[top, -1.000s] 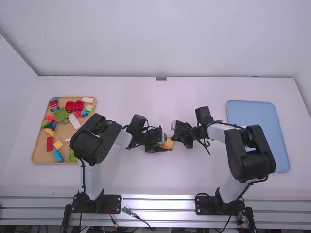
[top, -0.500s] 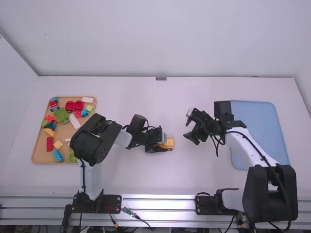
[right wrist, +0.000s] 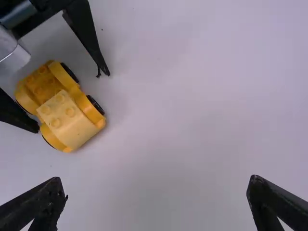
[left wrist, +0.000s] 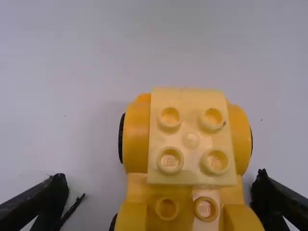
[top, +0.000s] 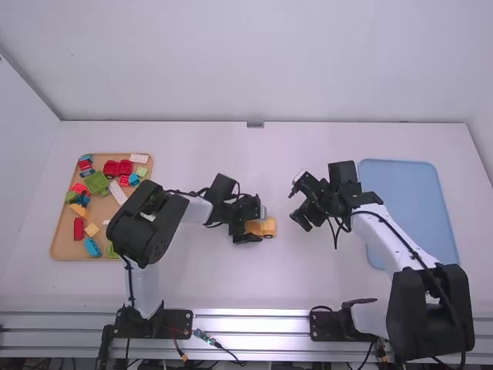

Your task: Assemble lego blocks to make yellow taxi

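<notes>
White table point(top: 308, 285): smooth, matte. Blue tray point(top: 442, 231): rounded rectangle, partly covered by the right arm. Tan tray point(top: 61, 248): assorted glossy plastic blocks. Right gripper point(top: 296, 206): black, fingers spread, empty, well apart from the taxi. Left gripper point(top: 259, 225): fingers parted, one either side of the taxi. Yellow taxi point(top: 267, 227): moulded plastic, rounded fenders, upright on the table, one end cut off in the left wrist view. Pale block point(left wrist: 191, 139): four round studs, atop the taxi. Black wheels point(right wrist: 95, 104): round, partly hidden. Against one second earlier: right gripper withdrawn from the taxi.
</notes>
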Controlling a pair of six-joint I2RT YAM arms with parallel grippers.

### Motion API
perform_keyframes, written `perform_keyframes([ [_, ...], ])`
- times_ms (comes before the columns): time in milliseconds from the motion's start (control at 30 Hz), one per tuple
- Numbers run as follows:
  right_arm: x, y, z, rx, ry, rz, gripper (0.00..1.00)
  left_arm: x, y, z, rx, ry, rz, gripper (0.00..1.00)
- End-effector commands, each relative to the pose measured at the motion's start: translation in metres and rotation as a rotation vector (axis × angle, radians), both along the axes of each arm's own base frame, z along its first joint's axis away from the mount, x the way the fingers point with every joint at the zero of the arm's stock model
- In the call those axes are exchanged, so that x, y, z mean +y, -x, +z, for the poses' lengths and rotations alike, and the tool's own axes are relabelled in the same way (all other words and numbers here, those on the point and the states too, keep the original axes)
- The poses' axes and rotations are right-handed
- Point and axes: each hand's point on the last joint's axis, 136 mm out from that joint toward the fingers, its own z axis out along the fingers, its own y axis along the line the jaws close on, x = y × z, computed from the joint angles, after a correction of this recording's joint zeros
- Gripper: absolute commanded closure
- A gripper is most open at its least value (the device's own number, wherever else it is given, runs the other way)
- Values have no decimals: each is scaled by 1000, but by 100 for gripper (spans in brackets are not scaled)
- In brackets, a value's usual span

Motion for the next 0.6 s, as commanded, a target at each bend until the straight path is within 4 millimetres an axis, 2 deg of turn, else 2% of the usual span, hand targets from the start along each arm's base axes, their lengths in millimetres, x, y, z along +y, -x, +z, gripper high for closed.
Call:
perform_keyframes([
  [0,-2,-6,9,-29,16,-15,1,37,5,-41,57,-245,75,1],
  [200,-2,-8,10,-37,11,-15,1,56,1,-18,190,-384,97,1],
  [267,-2,-8,10,-39,10,-15,1,63,1,-3,221,-427,62,1],
  [400,-1,-9,11,-44,9,-15,1,65,-3,28,251,-400,-13,1],
  [467,-1,-12,13,-57,6,-19,1,73,-15,45,270,-397,30,1],
  [533,-1,-13,14,-62,4,-18,1,78,-24,53,282,-399,85,1],
  [567,-1,-15,15,-71,3,-19,1,87,-38,60,298,-411,181,1],
])
